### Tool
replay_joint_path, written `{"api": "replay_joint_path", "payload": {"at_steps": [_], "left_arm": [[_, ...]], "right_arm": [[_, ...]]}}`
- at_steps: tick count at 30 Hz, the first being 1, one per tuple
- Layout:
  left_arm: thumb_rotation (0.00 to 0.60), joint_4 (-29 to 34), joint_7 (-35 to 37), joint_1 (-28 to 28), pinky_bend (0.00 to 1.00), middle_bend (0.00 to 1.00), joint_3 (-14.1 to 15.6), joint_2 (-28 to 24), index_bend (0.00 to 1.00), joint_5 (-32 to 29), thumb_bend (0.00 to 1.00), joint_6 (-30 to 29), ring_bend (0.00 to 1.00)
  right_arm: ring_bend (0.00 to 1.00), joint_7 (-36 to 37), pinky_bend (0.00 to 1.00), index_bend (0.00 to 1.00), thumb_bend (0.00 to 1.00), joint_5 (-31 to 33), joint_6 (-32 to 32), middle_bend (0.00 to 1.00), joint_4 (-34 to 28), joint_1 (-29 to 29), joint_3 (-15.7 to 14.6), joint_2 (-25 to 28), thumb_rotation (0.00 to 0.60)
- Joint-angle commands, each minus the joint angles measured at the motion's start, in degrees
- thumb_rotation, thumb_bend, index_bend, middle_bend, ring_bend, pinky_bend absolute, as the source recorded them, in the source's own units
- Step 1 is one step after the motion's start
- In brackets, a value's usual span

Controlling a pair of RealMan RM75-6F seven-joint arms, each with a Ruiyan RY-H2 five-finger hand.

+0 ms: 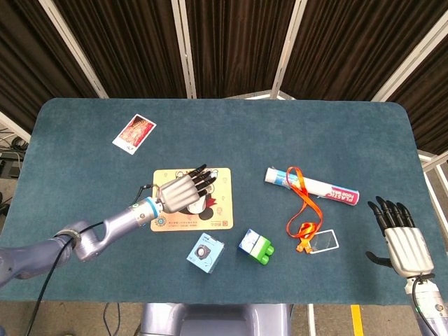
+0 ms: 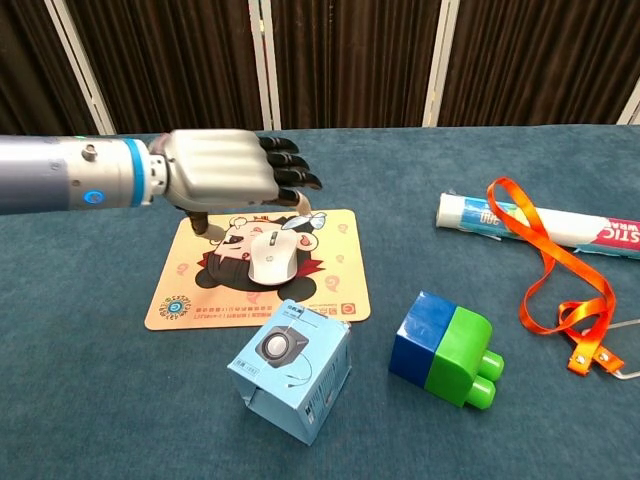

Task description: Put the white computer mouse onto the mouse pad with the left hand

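Note:
The white computer mouse (image 2: 270,256) lies on the cartoon-printed mouse pad (image 2: 335,275), near its middle. My left hand (image 2: 225,172) hovers above the pad's rear left part, fingers stretched out and apart, holding nothing and clear of the mouse. In the head view the left hand (image 1: 185,190) covers most of the mouse over the mouse pad (image 1: 221,214). My right hand (image 1: 402,240) hovers over the table's right front corner, fingers spread and empty.
A light blue box (image 2: 291,368) stands just in front of the pad. A blue and green block (image 2: 444,349) sits to its right. A white tube (image 1: 311,185), an orange lanyard (image 1: 302,206) and a clear badge holder (image 1: 323,241) lie further right. A photo card (image 1: 134,132) lies at the back left.

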State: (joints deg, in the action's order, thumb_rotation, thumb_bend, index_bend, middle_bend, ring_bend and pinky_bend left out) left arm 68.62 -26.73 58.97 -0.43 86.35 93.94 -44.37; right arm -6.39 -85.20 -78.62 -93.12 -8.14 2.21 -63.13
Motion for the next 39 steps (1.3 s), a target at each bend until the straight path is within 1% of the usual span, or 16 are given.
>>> {"api": "replay_joint_path", "payload": {"at_steps": [1,5,9,13,14,17,19,22,26,28,31,35,39], "left_arm": [[0.6,7.79,-3.75,-5.0,0.0,0.0,-0.29,-6.09,0.12,-3.44,0.26,-5.12,0.0],[0.6,14.66,-7.14,-10.59,0.0,0.0,-0.62,-10.33,0.08,-8.08,0.26,-10.55,0.0],[0.6,20.79,-8.17,-15.57,0.0,0.0,-0.4,-14.45,0.06,-11.68,0.26,-15.59,0.0],[0.6,26.18,-9.74,-20.79,0.0,0.0,0.52,-18.19,0.01,-12.19,0.26,-22.54,0.0],[0.6,27.04,-9.83,-21.64,0.0,0.0,0.81,-18.69,0.0,-12.19,0.26,-23.49,0.0],[0.6,30.36,-8.48,-25.57,0.0,0.0,2.08,-20.64,0.0,-12.17,0.26,-27.74,0.0],[0.6,32.02,-6.27,-28.68,0.0,0.0,2.87,-21.7,0.0,-12.5,0.25,-30.94,0.0],[0.6,32.22,-3.35,-32.31,0.0,0.0,3.53,-21.84,0.0,-12.18,0.24,-35.02,0.0],[0.6,30.86,-0.2,-37.16,0.0,0.0,4.64,-21.25,0.0,-11.91,0.23,-40.23,0.0],[0.6,29.24,1.15,-39.19,0.0,0.0,4.96,-20.81,0.0,-10.91,0.23,-42.63,0.0],[0.6,25.36,3.75,-42.08,0.0,0.0,4.56,-19.33,0.0,-10.06,0.23,-46.26,0.0],[0.6,21.5,7.55,-44.32,0.0,0.0,4.17,-17.8,0.0,-9.7,0.23,-47.89,0.0],[0.6,21.49,11.01,-45.11,0.0,0.0,3.6,-18.17,0.0,-10.7,0.23,-46.65,0.0]], "right_arm": [[0.0,-0.25,0.0,0.0,0.09,-0.02,-0.09,0.0,0.03,0.02,0.01,-0.08,0.6],[0.0,-0.58,0.0,0.0,0.09,0.02,-0.23,0.0,0.03,0.06,0.04,-0.19,0.6],[0.0,-0.88,0.0,0.0,0.09,-0.15,-0.62,0.0,0.08,0.21,0.0,-0.3,0.6],[0.0,-1.09,0.0,0.0,0.09,-0.32,-1.07,0.0,0.17,0.41,-0.03,-0.46,0.6],[0.0,-1.13,0.0,0.0,0.09,-0.34,-1.13,0.0,0.18,0.44,-0.03,-0.48,0.6],[0.0,-1.28,0.0,0.0,0.08,-0.46,-1.41,0.0,0.24,0.56,-0.06,-0.58,0.6],[0.0,-1.35,0.0,0.0,0.09,-0.58,-1.59,0.0,0.32,0.64,-0.09,-0.63,0.6],[0.0,-1.33,0.0,0.0,0.09,-0.69,-1.79,0.0,0.39,0.74,-0.12,-0.66,0.6],[0.0,-1.38,0.0,0.0,0.08,-0.86,-2.03,0.0,0.46,0.86,-0.16,-0.73,0.6],[0.0,-1.5,0.0,0.0,0.09,-0.84,-2.05,0.0,0.48,0.87,-0.14,-0.8,0.6],[0.0,-1.66,0.0,0.0,0.09,-0.74,-2.05,0.0,0.45,0.89,-0.09,-0.85,0.6],[0.0,-1.77,0.0,0.0,0.09,-0.71,-2.09,0.0,0.4,0.92,-0.06,-0.88,0.6],[0.0,-1.79,0.0,0.0,0.09,-0.59,-1.99,0.0,0.32,0.87,0.01,-0.94,0.6]]}}
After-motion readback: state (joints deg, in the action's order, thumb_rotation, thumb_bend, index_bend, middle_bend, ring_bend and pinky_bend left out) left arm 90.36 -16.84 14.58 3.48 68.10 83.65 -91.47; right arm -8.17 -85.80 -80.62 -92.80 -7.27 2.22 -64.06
